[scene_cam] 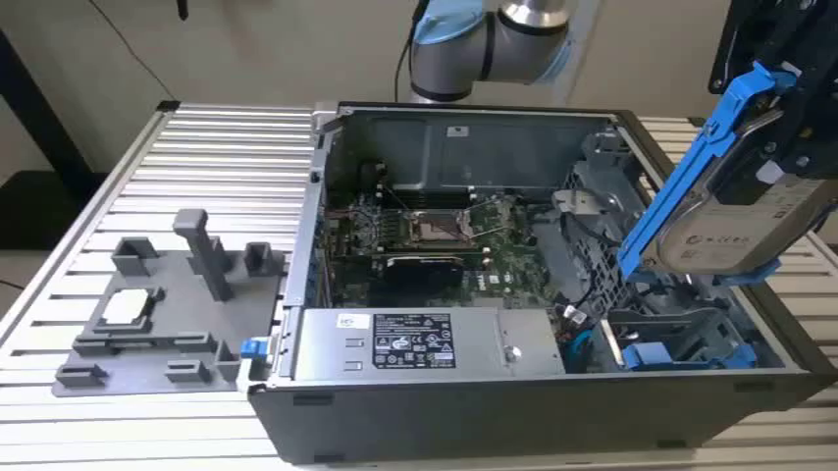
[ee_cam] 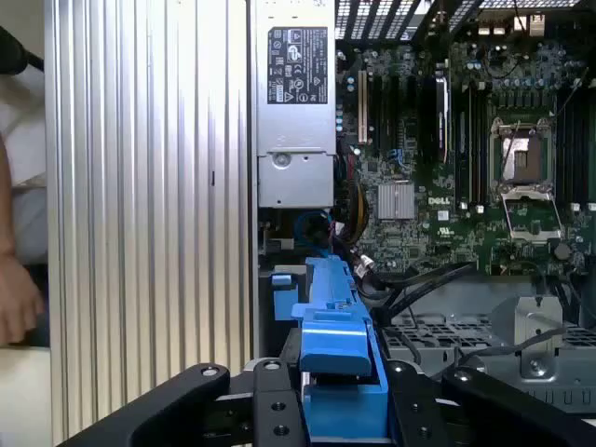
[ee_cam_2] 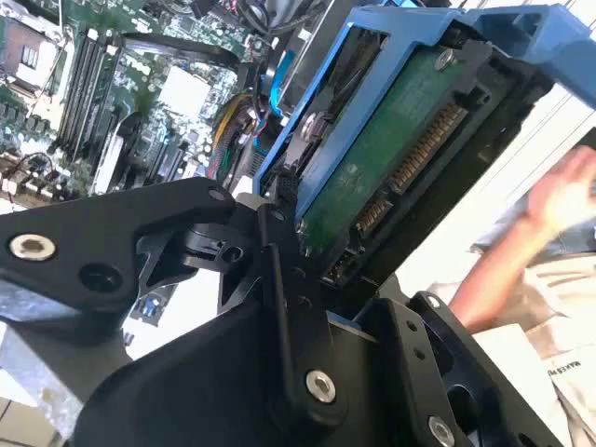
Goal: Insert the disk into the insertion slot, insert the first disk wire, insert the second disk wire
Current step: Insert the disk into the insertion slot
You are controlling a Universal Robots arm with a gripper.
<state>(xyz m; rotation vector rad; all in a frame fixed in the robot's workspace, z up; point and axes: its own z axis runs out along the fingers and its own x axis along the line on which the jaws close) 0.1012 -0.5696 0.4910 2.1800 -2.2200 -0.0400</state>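
My gripper (scene_cam: 772, 59) is shut on the disk (scene_cam: 733, 231), a silver-grey drive with a white label in a bright blue carrier. In the exterior view the disk hangs tilted over the open computer case, at that view's right. Below it stands the grey perforated drive cage with the insertion slot (scene_cam: 681, 329); disk and cage are apart. The second wrist view shows the disk's green circuit board (ee_cam_2: 391, 149) between my black fingers (ee_cam_2: 279, 251). In the first wrist view the blue carrier (ee_cam: 337, 372) sits between my fingers, with the cage (ee_cam: 438, 331) beside it. A blue cable (scene_cam: 583, 339) lies next to the cage.
The silver labelled power-supply box (scene_cam: 392, 343) fills the case's near side, with the motherboard (scene_cam: 433, 235) behind it. Another blue-fronted drive unit (scene_cam: 651, 355) sits low in the cage. A grey fixture plate (scene_cam: 157, 314) lies on the ribbed table. A person's hand (ee_cam_2: 568, 196) is close by.
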